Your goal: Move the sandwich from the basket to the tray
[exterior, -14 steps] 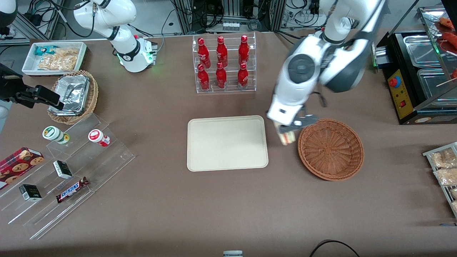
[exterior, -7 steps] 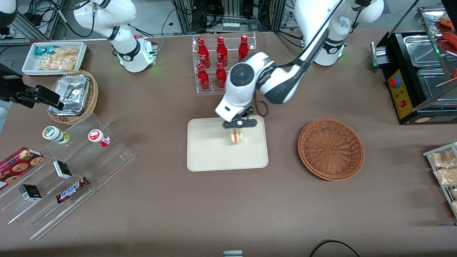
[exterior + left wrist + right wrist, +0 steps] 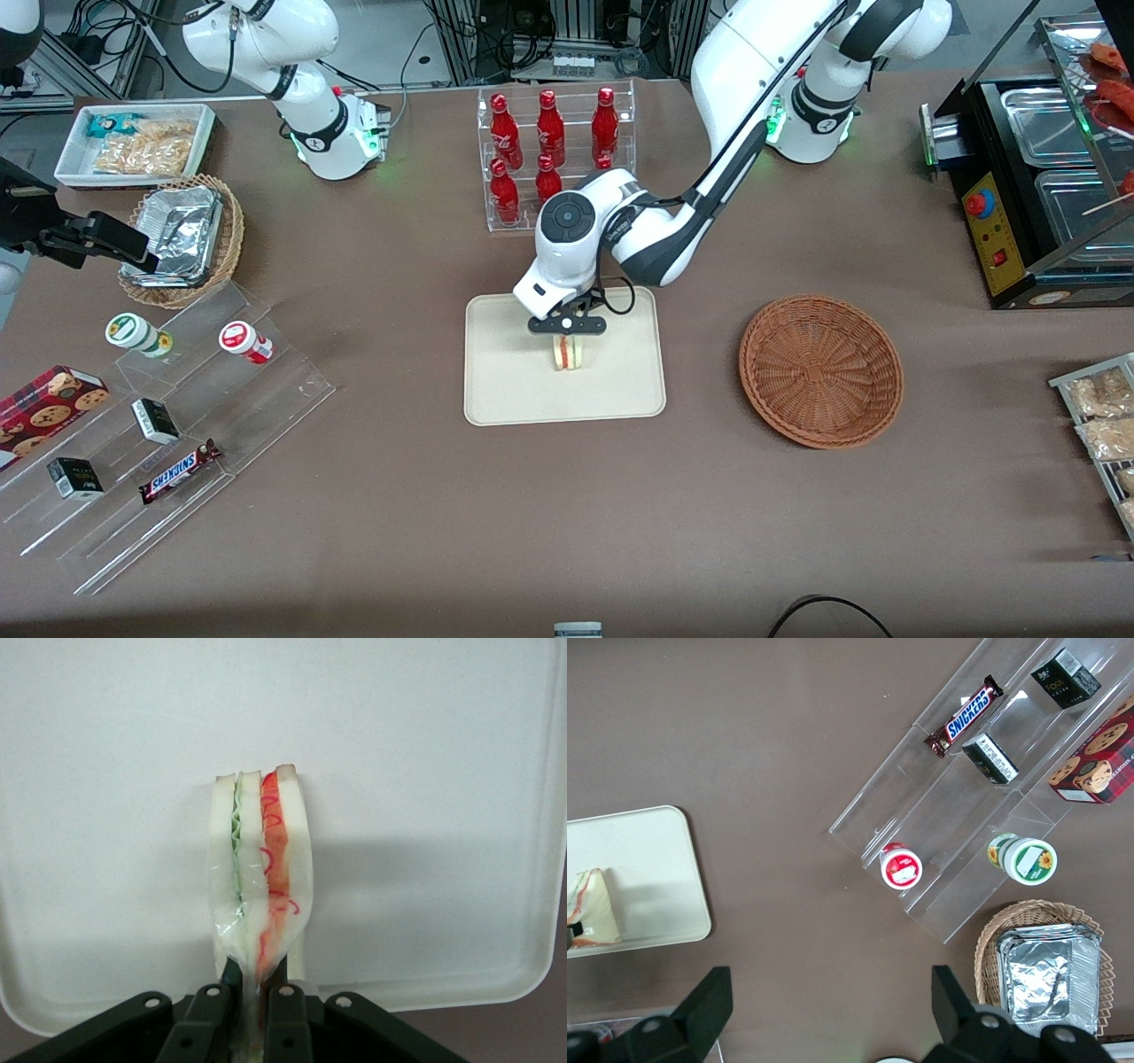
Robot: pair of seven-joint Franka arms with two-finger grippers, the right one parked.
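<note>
— What fills the brown-clothed table (image 3: pixel 567 514)?

— At its middle lies the cream-beige tray (image 3: pixel 514 390), rectangular with rounded corners and a low rim. Toward the working arm's end sits the round reddish-brown wicker basket (image 3: pixel 821 369), well apart from the tray, with nothing in it. Farther from the front camera than the tray stands a clear rack of red bottles (image 3: pixel 554 155).

— And the arm itself?

— The left arm (image 3: pixel 709 177) bends down over the tray, its gripper (image 3: pixel 567 332) poised above the tray's middle, at the edge farther from the front camera.

— What is the gripper doing?

— Its two dark fingers (image 3: pixel 288 1014) are clamped on the sandwich (image 3: pixel 568 352), pinching one end of the wedge. The wrist camera shows the sandwich (image 3: pixel 259 877) held on edge, white bread outside, light-green and red filling running along the cut face, a clear wrap over it.

— Is it down on the tray?

— It is over the tray (image 3: pixel 425 771) and casts a shadow on it; whether it touches the surface cannot be told.
</note>
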